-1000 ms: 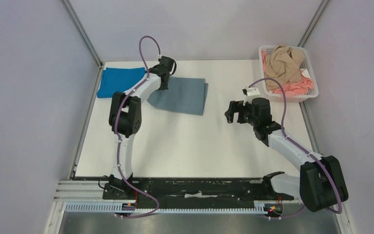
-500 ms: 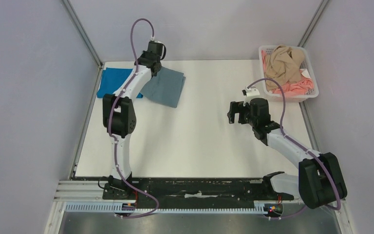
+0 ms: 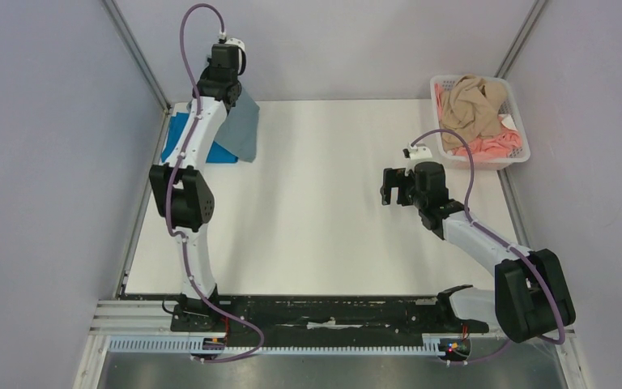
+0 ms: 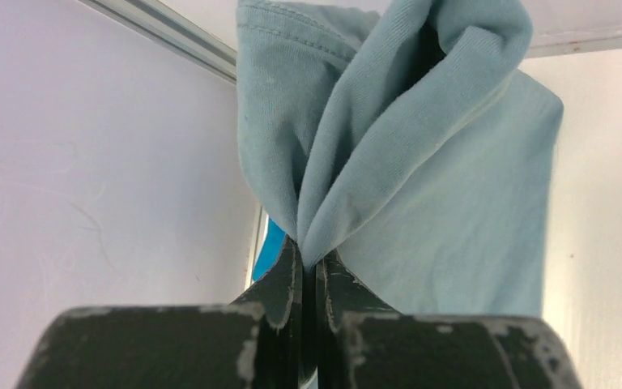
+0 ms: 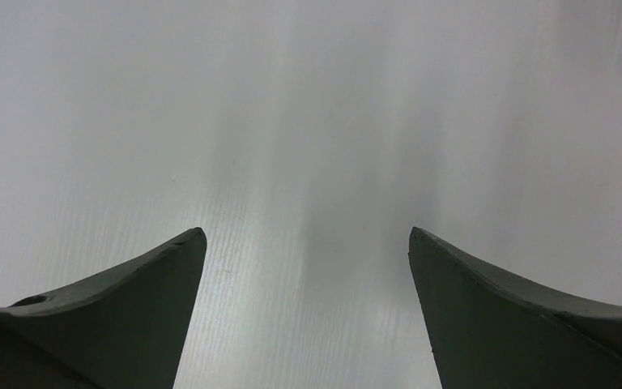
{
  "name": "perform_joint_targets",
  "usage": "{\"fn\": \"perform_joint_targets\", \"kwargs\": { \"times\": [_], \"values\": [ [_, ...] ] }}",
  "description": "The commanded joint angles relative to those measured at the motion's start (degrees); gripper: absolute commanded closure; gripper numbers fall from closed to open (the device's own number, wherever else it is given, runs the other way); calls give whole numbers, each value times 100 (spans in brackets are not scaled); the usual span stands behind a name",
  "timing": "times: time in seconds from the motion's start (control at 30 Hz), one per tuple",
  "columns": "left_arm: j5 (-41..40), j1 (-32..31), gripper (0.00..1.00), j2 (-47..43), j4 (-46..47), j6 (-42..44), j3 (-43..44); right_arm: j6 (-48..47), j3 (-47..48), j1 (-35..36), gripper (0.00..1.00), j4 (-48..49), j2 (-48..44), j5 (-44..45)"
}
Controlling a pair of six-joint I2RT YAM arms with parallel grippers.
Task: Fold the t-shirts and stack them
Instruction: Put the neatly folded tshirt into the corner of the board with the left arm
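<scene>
My left gripper (image 3: 228, 91) is shut on the folded grey-blue t-shirt (image 3: 243, 130) and holds it lifted at the table's far left corner, the cloth hanging down over the bright blue t-shirt (image 3: 176, 138). In the left wrist view the grey-blue t-shirt (image 4: 421, 154) bunches out of the closed gripper (image 4: 309, 258), with a sliver of the bright blue t-shirt (image 4: 271, 247) below. My right gripper (image 3: 389, 188) is open and empty over bare table at the right; the right wrist view shows the open gripper (image 5: 308, 235) with only table between the fingers.
A white basket (image 3: 512, 158) at the back right holds a tan t-shirt (image 3: 470, 101) and a pink t-shirt (image 3: 494, 146). Grey walls with metal rails close in the table on the left, back and right. The arm bases sit on a black rail along the near edge.
My left gripper has carried the grey-blue t-shirt left and up from the table's middle back to above the bright blue one. The right arm has hardly moved.
</scene>
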Motion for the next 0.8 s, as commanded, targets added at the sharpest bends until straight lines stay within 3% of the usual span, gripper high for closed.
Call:
{"fn": "perform_joint_targets", "kwargs": {
  "times": [0.0,0.37,0.57,0.77],
  "values": [
    [102,110,98,-376,-56,288,566,-79,253,-3,2,52,7,39],
    [451,200,98,-533,-509,61,1119,-56,285,-1,2,96,33,-39],
    [15,415,98,-329,-527,-334,1101,-31,261,-1,2,133,37,-63],
    [-171,829,98,-335,382,-660,186,10,278,-4,2,155,85,-26]
  ]
}}
